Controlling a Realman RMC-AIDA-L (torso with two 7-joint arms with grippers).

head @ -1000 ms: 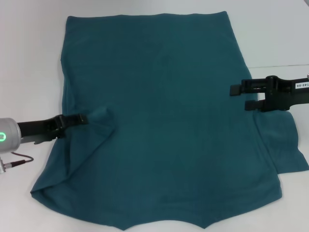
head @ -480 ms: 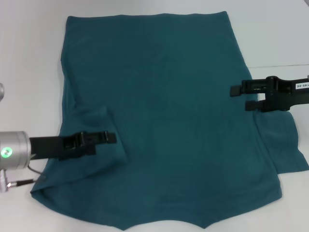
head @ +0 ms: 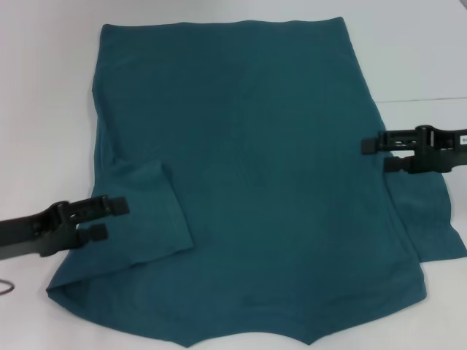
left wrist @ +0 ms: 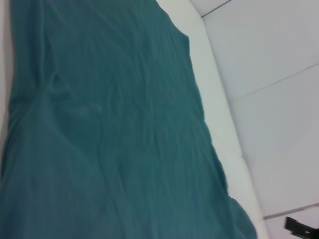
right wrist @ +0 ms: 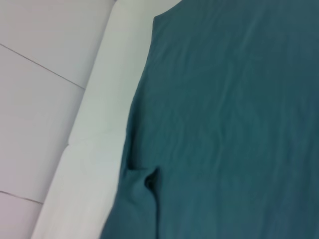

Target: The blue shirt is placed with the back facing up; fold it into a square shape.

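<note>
So the blue shirt [head: 255,182] is spread flat across the white table [head: 44,109], taking up most of what I can see from the head cam, with its straight hem edge at the far side and the collar end nearest the robot, ending just inside the bottom of the view. On the robot's left side, the sleeve [head: 139,219] is folded in over the body of the shirt, sitting as a flap with a clean diagonal edge, and there's a bit of bunched fabric along the near left corner. The other sleeve on the robot's right is still sticking straight out flat on the table, not folded in yet. My left gripper [head: 106,219] is sitting over the left edge of the shirt right by that folded flap, fingers spread apart with nothing between them as far as I can see. The right gripper [head: 379,154] is over the right edge of the shirt, just above where the unfolded sleeve starts, and its two fingers are also parted with no cloth pinched in them. Left wrist cam mostly shows a big stretch of lightly wrinkled teal fabric [left wrist: 99,139] against the table edge. Right wrist cam shows the same kind of thing from the other side, with the folded flap's corner visible near the table edge [right wrist: 94,124].
</note>
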